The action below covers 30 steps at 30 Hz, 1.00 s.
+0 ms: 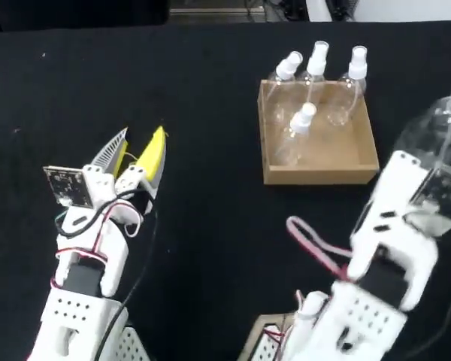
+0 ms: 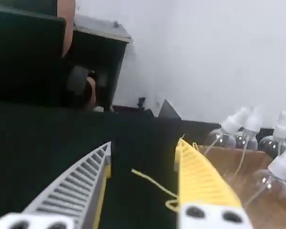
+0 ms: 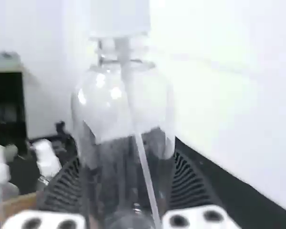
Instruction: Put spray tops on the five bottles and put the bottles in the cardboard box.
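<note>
Cardboard box (image 1: 319, 176) is shown on the black table (image 1: 203, 98). Four bottles (image 1: 295, 135) with spray tops fitted are contained in it, three leaned on the far wall and one laid in the middle. The fifth bottle (image 1: 436, 135) is clenched by its body between the jaws of the right gripper (image 3: 124, 188), raised beside the box's right side. Its spray top (image 3: 119, 19) is seen fitted, so the grasp is judged to serve carrying it to the box, where bare floor is left near the front wall. The left gripper (image 1: 141, 135) is spread and holds nothing, well apart from the box, presumably so that the path is kept free.
</note>
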Each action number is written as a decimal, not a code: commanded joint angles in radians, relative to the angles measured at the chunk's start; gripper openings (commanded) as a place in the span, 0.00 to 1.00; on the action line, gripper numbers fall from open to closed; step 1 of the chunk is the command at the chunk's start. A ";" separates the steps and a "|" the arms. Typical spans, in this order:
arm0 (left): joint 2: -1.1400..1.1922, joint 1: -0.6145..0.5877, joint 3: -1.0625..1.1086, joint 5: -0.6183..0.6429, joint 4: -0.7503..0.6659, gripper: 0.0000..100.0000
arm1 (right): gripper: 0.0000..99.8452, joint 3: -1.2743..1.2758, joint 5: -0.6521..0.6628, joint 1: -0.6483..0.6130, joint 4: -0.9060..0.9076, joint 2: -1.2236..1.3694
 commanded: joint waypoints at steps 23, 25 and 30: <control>-0.012 0.087 0.036 -0.009 -0.031 0.21 | 0.01 -0.116 -0.117 0.313 -1.297 1.435; -0.012 0.088 0.036 -0.009 -0.031 0.21 | 0.01 -0.128 -0.115 0.313 -1.392 1.509; -0.012 0.082 0.035 -0.009 -0.031 0.21 | 0.01 -0.211 -0.115 0.313 -1.557 1.696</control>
